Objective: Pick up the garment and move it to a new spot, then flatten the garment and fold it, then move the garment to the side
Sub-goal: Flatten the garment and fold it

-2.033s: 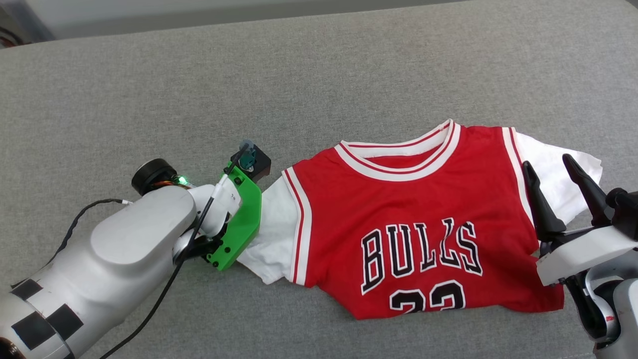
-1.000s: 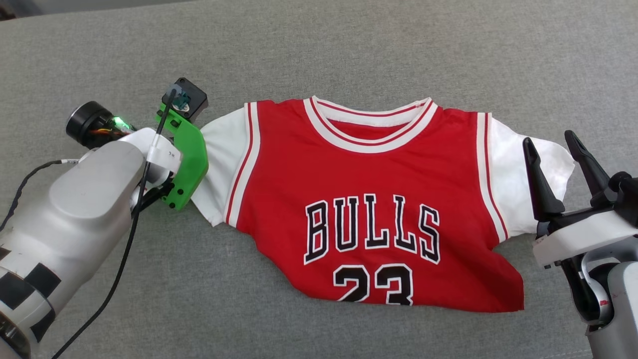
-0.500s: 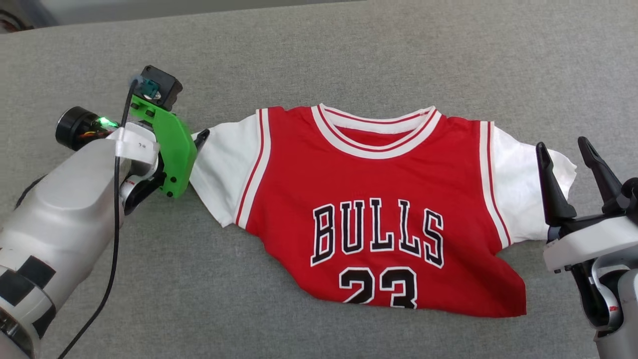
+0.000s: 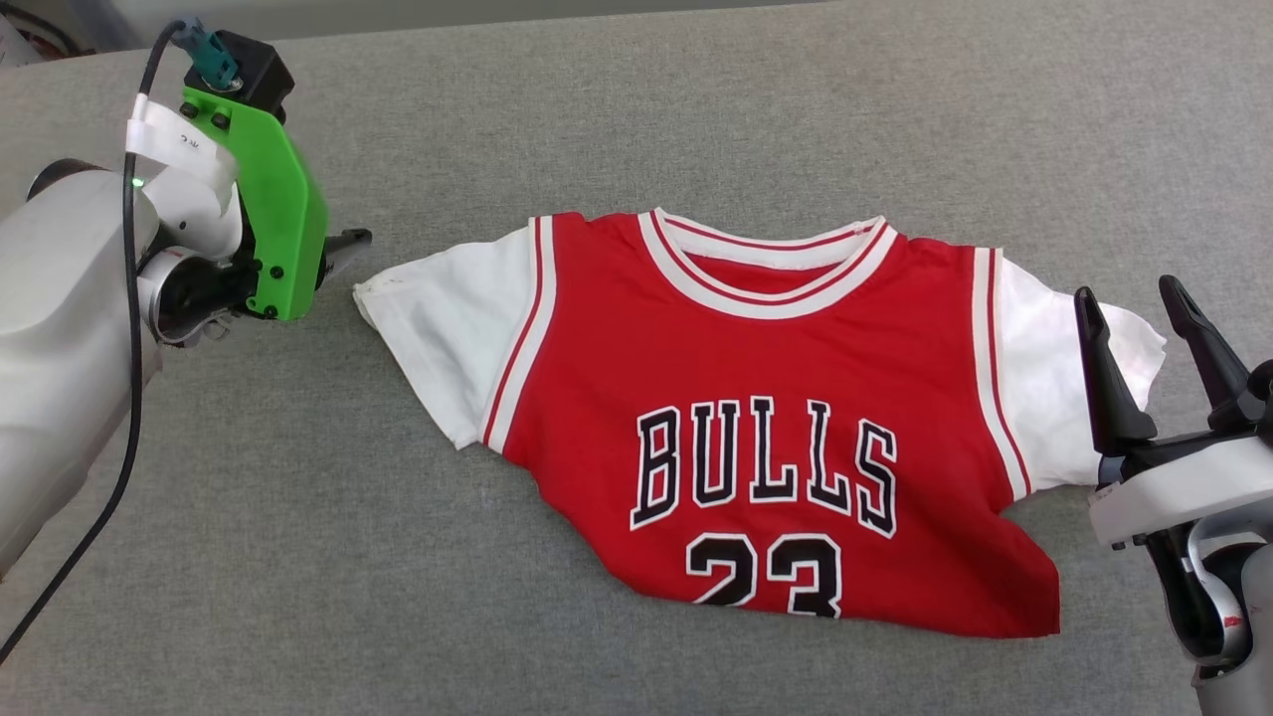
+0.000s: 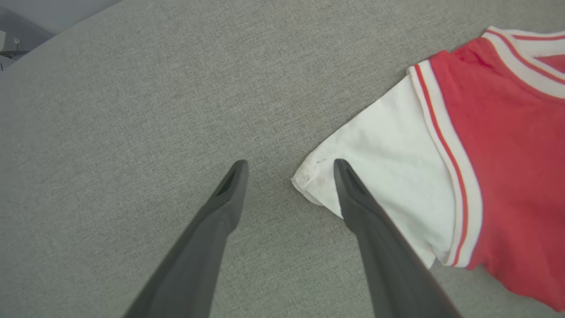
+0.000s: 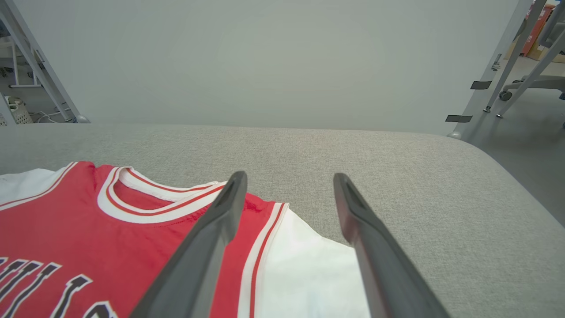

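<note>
While the head view looks down on the grey padded surface [image 4: 636, 109], the garment [image 4: 756, 328] lies on it between the two grippers, with the "BULLS 23" face up and the collar on the far side. The left gripper [image 4: 340, 247] hangs just beside the tip of the near white sleeve [image 4: 438, 318], with a small gap to it. One dark fingertip comes out past the green bracket [image 4: 269, 189], so this view does not tell how wide the jaws stand. The right gripper [image 4: 1128, 296] has its fingers spread wide and holds nothing. The other white sleeve [image 4: 1034, 378] lies under and just beyond its fingertips.

The left wrist view settles the opening: the left gripper [image 5: 289, 165] is wide and empty. One finger is over bare grey fabric [image 5: 132, 110]. The other finger crosses the corner of the sleeve [image 5: 388, 168], and I cannot tell whether it touches. Small dark marks sit on that corner.

The right wrist view confirms the right gripper [image 6: 289, 176] is wide and empty above the garment [image 6: 88, 229]. The striped armhole trim [image 6: 260, 247] runs beside one finger, and the white sleeve [image 6: 304, 274] lies between the two. This view adds a pale wall [image 6: 265, 57] beyond the fingertips and metal frame legs [image 6: 507, 57] to one side.
</note>
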Robot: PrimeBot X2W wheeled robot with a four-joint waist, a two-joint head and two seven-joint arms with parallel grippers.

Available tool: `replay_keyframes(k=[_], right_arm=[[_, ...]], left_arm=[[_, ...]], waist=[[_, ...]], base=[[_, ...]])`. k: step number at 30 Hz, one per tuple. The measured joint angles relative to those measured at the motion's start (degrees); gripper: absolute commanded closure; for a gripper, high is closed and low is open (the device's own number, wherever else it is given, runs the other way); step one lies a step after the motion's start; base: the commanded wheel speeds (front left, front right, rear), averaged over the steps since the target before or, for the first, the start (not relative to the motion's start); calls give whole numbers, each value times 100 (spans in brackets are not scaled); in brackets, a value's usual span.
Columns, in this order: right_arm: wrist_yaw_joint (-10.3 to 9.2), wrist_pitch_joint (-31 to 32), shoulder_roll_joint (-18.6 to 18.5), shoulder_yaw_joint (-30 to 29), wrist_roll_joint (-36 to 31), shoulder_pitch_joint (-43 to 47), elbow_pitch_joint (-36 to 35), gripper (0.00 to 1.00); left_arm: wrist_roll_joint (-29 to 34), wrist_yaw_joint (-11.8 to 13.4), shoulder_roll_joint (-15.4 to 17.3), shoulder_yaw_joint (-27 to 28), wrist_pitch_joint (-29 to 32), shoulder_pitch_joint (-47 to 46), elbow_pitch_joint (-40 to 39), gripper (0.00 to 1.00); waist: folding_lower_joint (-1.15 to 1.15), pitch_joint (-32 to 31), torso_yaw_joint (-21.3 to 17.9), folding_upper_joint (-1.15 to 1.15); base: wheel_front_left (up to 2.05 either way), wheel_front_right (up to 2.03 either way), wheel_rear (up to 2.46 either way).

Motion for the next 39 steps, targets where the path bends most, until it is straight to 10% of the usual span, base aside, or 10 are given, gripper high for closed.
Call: replay_keyframes(k=[21,22,23,39], right_arm=[[0,27,19,-82,-86,-34,-100,0],[0,27,25,-82,-88,-37,-101,0],[1,29,29,-82,-92,-41,-101,0],[0,375,-766,-316,-88,-124,-179,0]], left_arm=[[123,0,-190,-148,419,381,325,0],[131,0,-193,-142,416,394,320,76],[144,0,-200,-137,415,396,309,100],[1014,0,-134,-214,-1642,485,115,100]], waist=[[0,388,-230,0],[0,395,-222,0],[0,399,-214,0],[0,-67,71,0]], base=[[0,0,0],[0,0,0],[0,0,0],[0,0,0]])
